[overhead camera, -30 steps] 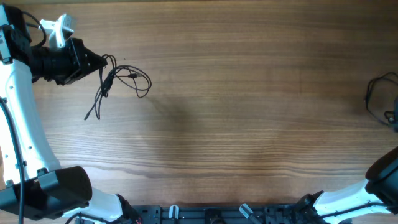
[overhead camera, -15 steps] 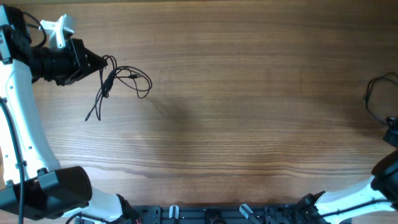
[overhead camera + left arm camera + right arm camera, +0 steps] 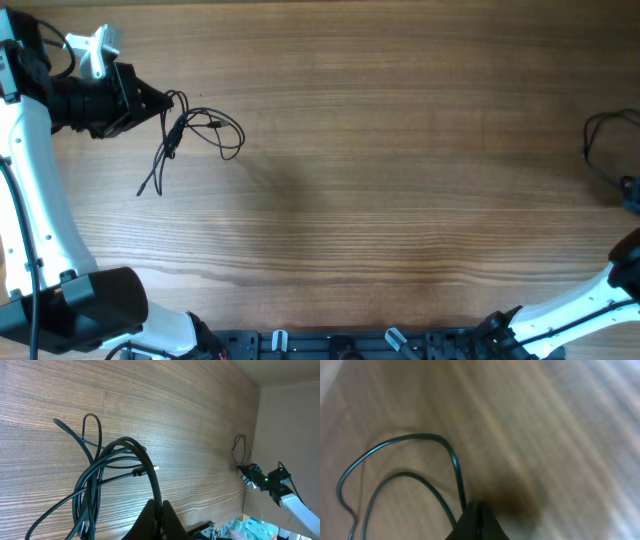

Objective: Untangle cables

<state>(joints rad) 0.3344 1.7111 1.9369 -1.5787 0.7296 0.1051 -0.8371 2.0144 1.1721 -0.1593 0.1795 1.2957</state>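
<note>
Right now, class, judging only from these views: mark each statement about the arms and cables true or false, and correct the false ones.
1. The left gripper is shut on a cable bundle. True.
2. The right gripper hangs open, holding nothing. False: it is shut on a thin black cable loop.
3. Both lots of cable lie knotted together in the middle of the table. False: they are far apart, the bundle near the left edge and the loop at the right edge.
4. The table has a wood-grain surface. True.
5. The bundle has several strands looping out beyond the left gripper. True.
</note>
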